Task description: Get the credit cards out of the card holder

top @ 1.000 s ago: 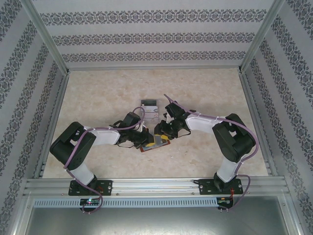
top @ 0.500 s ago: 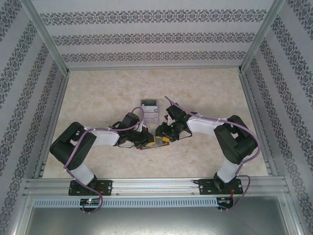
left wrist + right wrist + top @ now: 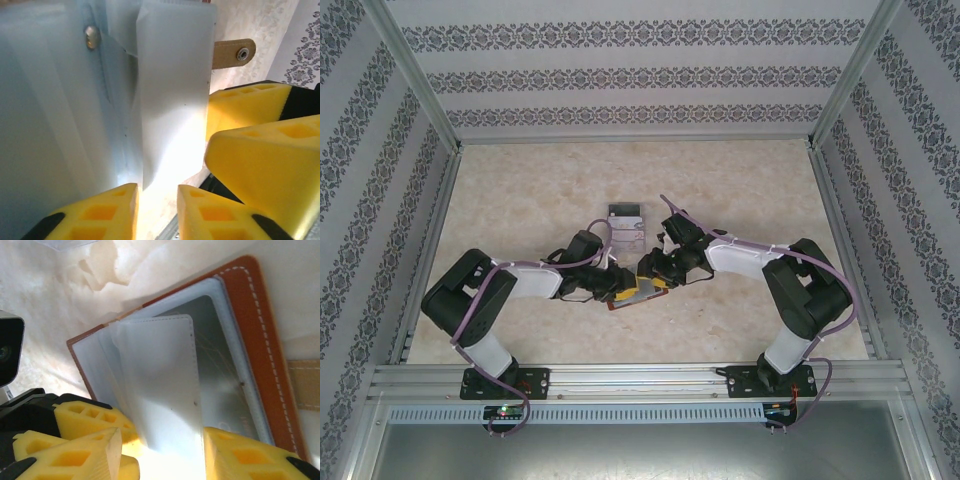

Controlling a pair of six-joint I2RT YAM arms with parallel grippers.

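– At mid-table, what lies between the two arms?

– The card holder [image 3: 640, 295], opened flat on the table [image 3: 740, 190] with its brown leather cover down and its pale plastic pockets facing up. Its closing tab [image 3: 232, 52] lies flat beside it, snap uppermost.

– State of the left gripper [image 3: 620, 284]?

– It is low at the holder's left side. Seen from the left wrist, its yellow fingers [image 3: 112, 212] are parted by a narrow gap. The lower end of one translucent leaf [image 3: 172, 100] reaches that gap. Whether the leaf is pinched there I cannot tell; glare covers the spot.

– And the right gripper [image 3: 162, 436]?

– It reaches in from the right, close against the left one. Its jaws stand partly open, the fingers well apart, and the same raised leaf runs down between them. I cannot tell whether either finger touches it.

– Location of the cards?

– One grey card [image 3: 222, 360] with faint print sits in the pocket beneath the raised leaf, inside the holder.

– Anything adjacent?

– A clear tray [image 3: 630, 232] stands just beyond the holder's far side.
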